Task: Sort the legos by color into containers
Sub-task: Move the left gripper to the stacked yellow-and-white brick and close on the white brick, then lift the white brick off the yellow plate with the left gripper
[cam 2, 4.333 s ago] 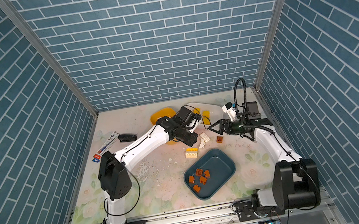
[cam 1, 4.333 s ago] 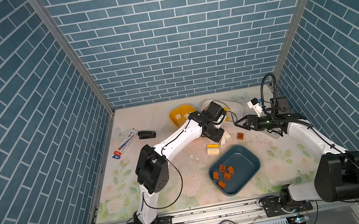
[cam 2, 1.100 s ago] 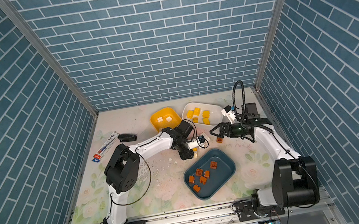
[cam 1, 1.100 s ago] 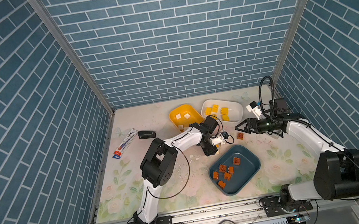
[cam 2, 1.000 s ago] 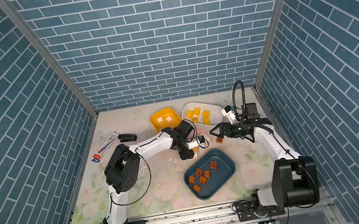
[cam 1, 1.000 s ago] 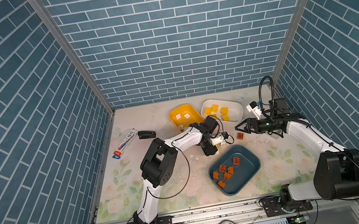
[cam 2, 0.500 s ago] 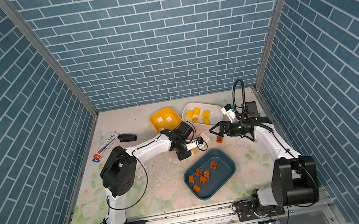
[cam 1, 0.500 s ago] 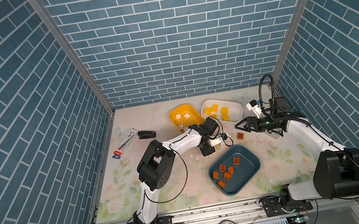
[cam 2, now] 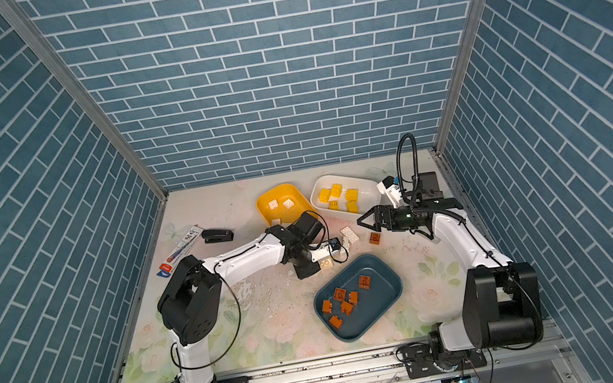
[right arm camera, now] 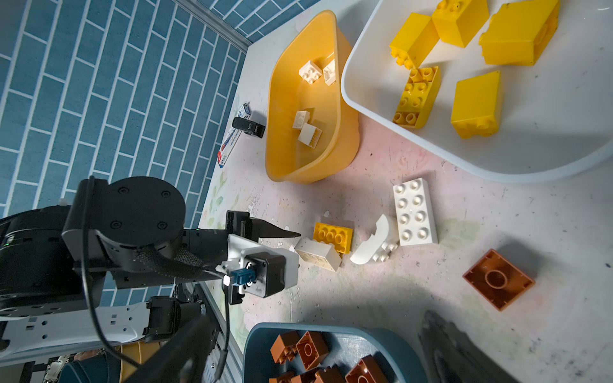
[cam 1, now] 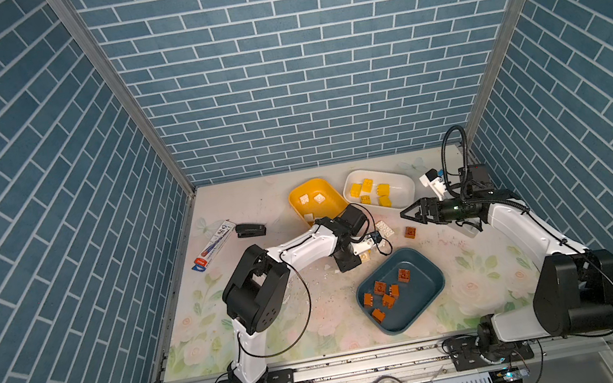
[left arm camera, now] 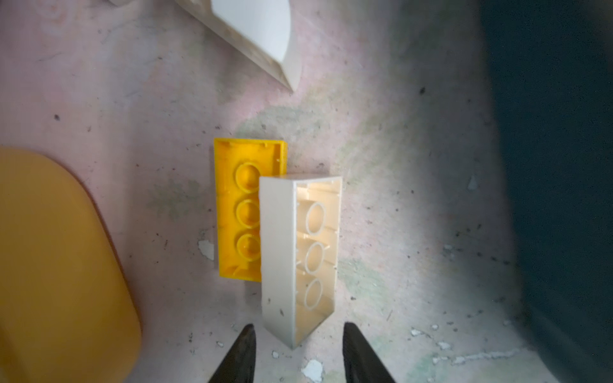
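1. Left back tub (cam 1: 330,207): sits at the back, near the middle; holds four small bricks (right arm camera: 310,71).
2. Right back tub (cam 1: 401,189): sits just beside it, on its right; holds five bricks (cam 1: 382,189).
3. Front tub (cam 1: 420,300): sits nearer, apart from both; holds six bricks (cam 1: 379,286).
4. Flat long brick (cam 1: 384,228): lies on the table (cam 1: 331,323) between back tubs and front tub, curved brick (right arm camera: 376,243) just beside it.
5. Lying brick (left arm camera: 238,212) and leaning brick (left arm camera: 298,252): rest left of the curved brick and nearer; second propped on first.
6. Lone brick (cam 1: 410,232): lies right of the flat long brick, behind the front tub.
7. Stapler (cam 1: 250,230): lies far left, just right of a long box (cam 1: 215,245).
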Robot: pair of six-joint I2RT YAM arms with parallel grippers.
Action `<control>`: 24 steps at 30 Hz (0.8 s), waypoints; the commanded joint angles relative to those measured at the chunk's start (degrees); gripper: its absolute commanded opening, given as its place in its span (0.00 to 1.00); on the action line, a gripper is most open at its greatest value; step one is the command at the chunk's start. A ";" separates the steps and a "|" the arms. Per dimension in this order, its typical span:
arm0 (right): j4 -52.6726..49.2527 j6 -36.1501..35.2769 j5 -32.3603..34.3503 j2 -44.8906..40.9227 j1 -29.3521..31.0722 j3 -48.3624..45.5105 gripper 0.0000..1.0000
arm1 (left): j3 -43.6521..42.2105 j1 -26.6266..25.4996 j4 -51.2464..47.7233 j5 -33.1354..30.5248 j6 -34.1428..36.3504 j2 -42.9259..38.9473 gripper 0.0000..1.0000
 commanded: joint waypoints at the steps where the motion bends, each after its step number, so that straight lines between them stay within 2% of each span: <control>1: 0.04 -0.26 -1.23 0.30 -0.26 1.61 0.98 | 4.41 0.42 0.71 2.44 -2.54 1.64 0.50; 6: -0.71 -1.06 -1.41 -0.17 -0.27 1.32 0.98 | 8.12 0.51 -1.00 4.88 -5.30 5.37 0.54; 17: -0.47 -1.15 -1.06 -1.68 -0.29 -0.67 0.98 | 10.99 0.51 -3.79 5.34 -5.60 10.44 0.49; 24: -0.08 -0.94 -1.15 -1.34 -0.31 -0.76 0.98 | 8.51 -0.01 -3.81 3.96 -5.49 9.70 0.44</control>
